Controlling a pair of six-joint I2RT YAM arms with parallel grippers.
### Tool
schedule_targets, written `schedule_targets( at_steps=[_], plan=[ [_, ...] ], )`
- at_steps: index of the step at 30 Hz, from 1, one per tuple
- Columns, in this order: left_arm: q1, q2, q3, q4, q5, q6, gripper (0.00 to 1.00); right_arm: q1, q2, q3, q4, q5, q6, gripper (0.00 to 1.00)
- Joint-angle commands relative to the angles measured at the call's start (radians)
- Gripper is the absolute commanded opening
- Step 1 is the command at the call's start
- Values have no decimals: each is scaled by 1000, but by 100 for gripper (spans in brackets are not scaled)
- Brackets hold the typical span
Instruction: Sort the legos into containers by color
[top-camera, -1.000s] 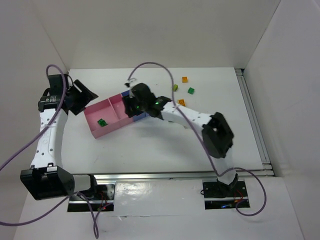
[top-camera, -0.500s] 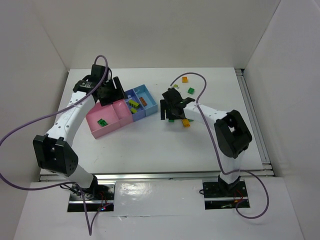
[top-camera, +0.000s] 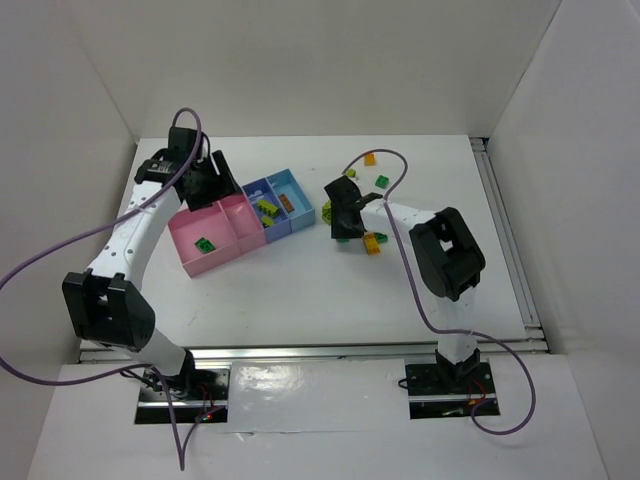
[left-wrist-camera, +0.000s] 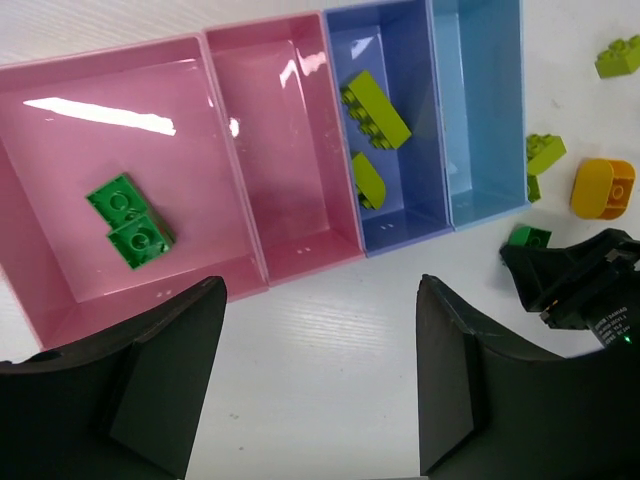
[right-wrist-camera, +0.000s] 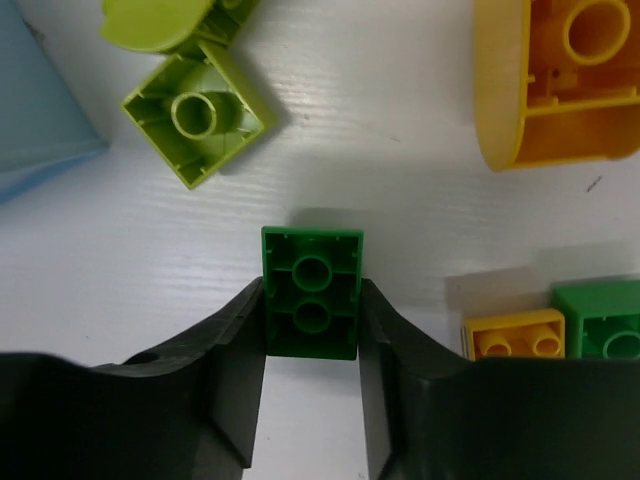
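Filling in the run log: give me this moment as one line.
right gripper: shut on dark green lego | left gripper: open, by containers | step: pick

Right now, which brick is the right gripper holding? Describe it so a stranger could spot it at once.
Past the light-blue end of the joined row of pink and blue plastic bins, loose bricks lie on the white table. It's the small dark green plastic brick, hollow underside up, pinched between the right gripper's black fingers; the lime-green and orange neighbours lie free.

- Containers (left-wrist-camera: 222, 150): joined pink and blue bins.
- Dark green legos (left-wrist-camera: 130, 222) in the left pink bin; lime legos (left-wrist-camera: 375, 108) in a blue one.
- Another dark green brick (right-wrist-camera: 311, 292), underside up.
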Motion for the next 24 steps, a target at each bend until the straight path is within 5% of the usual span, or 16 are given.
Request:
schedule_targets(
  at_steps=[1, 4, 10, 24],
  plan=[
    [37, -44, 10, 2, 21, 41, 78, 17, 13, 57, 36, 16, -8, 37],
    [91, -53, 1, -19, 21, 61, 78, 75, -54, 57, 36, 16, -46, 28],
    [243, -63, 5, -56, 31, 61, 78, 239, -132, 125, 55, -104, -115, 28],
    [406, -222, -50, -156, -60, -159, 80, 405, 329, 850, 32, -250, -244, 29]
  ],
)
